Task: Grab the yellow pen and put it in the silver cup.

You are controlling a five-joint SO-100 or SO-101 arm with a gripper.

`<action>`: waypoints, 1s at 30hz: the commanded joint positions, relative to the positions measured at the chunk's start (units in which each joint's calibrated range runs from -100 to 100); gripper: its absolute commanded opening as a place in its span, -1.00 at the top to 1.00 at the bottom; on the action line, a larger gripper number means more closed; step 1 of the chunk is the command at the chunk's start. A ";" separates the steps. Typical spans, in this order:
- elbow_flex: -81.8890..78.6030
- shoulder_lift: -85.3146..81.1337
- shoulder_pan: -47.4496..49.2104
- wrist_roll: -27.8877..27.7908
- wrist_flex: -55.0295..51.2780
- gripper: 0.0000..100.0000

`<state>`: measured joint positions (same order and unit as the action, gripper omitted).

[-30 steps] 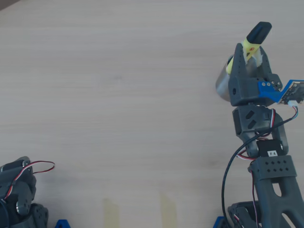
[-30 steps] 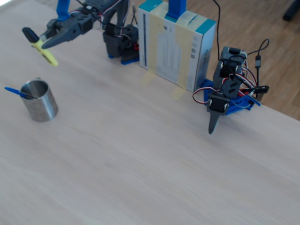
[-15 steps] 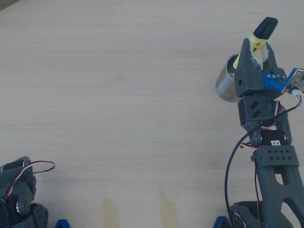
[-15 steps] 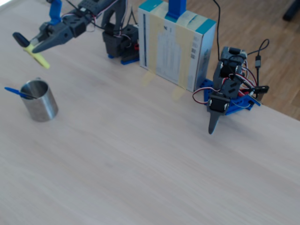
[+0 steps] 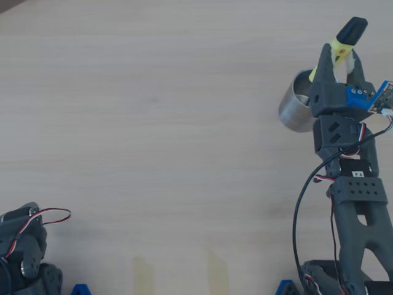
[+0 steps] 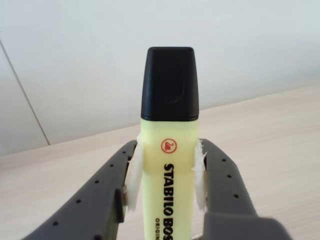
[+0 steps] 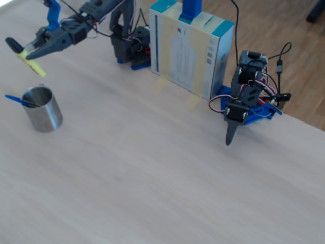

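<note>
1. The pale wooden table [image 7: 167, 173] carries everything; in the fixed view a white-and-teal cardboard box [image 7: 190, 48] stands upright at its far edge, with a second, idle dark arm [image 7: 244, 101] beside it.
2. The small shiny steel cylindrical cup [image 7: 43, 109] stands upright on the table in the fixed view, with a thin blue ballpoint pen [image 7: 18, 99] leaning out over its rim.
3. The dark two-finger gripper [image 7: 28, 52] hangs above the cup, clear of its rim.
4. Its jaws are clamped on the chunky yellow highlighter pen with a black cap [image 6: 169, 150], white pads [image 6: 134, 177] pressing the barrel's sides; the cap sticks out past the fingertips. In the overhead view the pen [image 5: 341, 42] overlaps the cup's [image 5: 295, 109] far rim.
</note>
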<state>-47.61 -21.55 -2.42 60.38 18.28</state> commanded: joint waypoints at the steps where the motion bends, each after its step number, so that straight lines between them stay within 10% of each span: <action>1: 3.76 0.77 -0.11 -0.10 3.55 0.73; 30: 5.12 13.07 -2.11 0.94 15.39 0.73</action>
<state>-45.90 -8.38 -3.93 61.35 33.42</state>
